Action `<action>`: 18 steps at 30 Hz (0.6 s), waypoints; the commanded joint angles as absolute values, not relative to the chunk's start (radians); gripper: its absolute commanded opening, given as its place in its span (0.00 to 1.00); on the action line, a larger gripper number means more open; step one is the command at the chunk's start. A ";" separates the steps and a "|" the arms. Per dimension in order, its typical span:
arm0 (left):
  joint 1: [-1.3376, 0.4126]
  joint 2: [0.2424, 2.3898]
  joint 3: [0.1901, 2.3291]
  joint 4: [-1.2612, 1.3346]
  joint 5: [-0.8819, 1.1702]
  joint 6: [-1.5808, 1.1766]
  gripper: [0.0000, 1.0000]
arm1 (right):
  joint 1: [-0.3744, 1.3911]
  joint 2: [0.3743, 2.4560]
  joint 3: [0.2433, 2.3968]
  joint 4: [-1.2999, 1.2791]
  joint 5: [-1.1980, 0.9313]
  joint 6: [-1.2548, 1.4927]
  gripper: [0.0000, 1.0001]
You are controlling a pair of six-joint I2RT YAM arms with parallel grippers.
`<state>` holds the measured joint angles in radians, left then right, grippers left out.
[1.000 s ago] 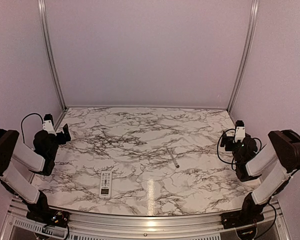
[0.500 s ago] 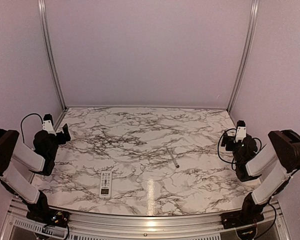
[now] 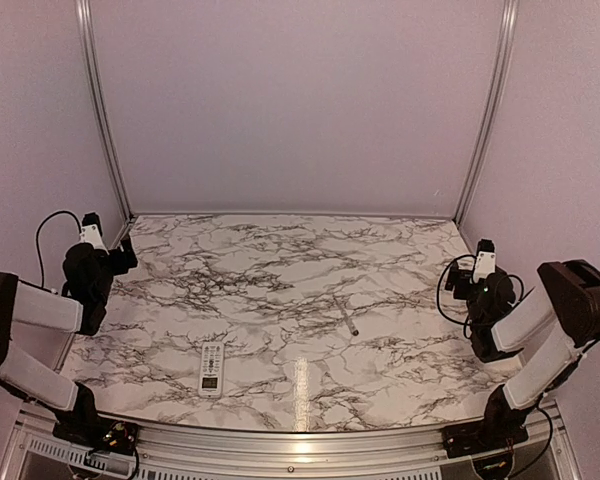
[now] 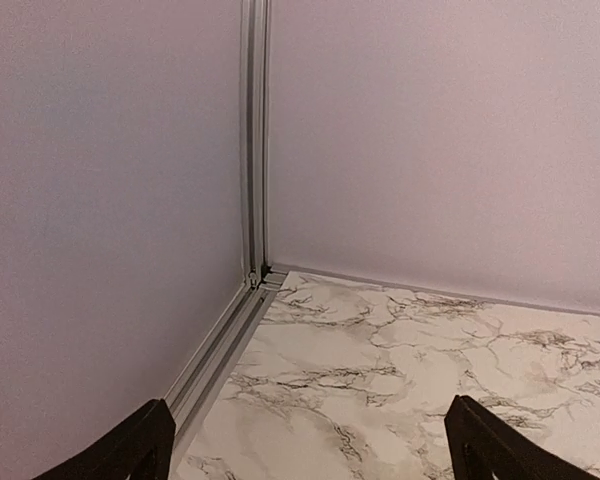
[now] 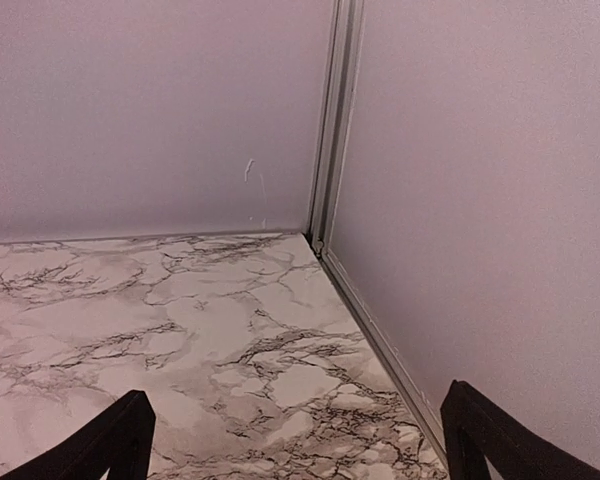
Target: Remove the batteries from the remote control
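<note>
Since a second ago, left arm has swung outward toward the left wall and its forearm now lies flatter; left gripper (image 3: 123, 257) sits a bit higher. Right arm barely shifted.

Top view: both my arms are folded back at the sides of the table (image 3: 280, 255), elbows raised and wrists lower. Left gripper is near the far-left edge and points toward the far-left corner. Right gripper (image 3: 457, 283) is near the right edge, pointing toward the far-right corner. Neither touches anything, and both hold nothing. Remote (image 3: 211, 367) lies flat, buttons up, near the front edge left of centre, long side running front to back. It is well apart from both grippers, and nearer my left arm. Rod (image 3: 347, 316), thin and grey, lies right of the remote near mid-table, apart from it.

Left wrist view: fingers (image 4: 140, 448) show only as dark tips at the bottom corners, spread wide with bare marble between them. The camera faces the far-left corner, where a post (image 4: 255, 150) meets the walls.

Right wrist view: fingers (image 5: 120, 440) are likewise spread wide at the bottom corners, nothing between them but marble. It faces the far-right corner and its rail (image 5: 330, 130).
</note>
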<state>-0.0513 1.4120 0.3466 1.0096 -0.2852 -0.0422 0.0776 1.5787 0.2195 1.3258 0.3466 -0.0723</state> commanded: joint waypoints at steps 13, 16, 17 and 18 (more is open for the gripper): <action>-0.048 1.128 0.611 0.306 -0.266 -0.405 0.99 | 0.125 1.429 0.362 1.008 0.467 -0.079 0.98; -0.049 1.148 0.671 0.156 -0.169 -0.399 0.99 | 0.124 1.331 0.486 0.745 0.488 -0.016 0.99; -0.051 1.152 0.682 0.113 -0.148 -0.401 0.99 | 0.126 1.307 0.513 0.678 0.469 0.007 0.98; -0.055 1.151 0.688 0.073 -0.141 -0.409 0.99 | 0.125 1.286 0.540 0.617 0.445 0.045 0.99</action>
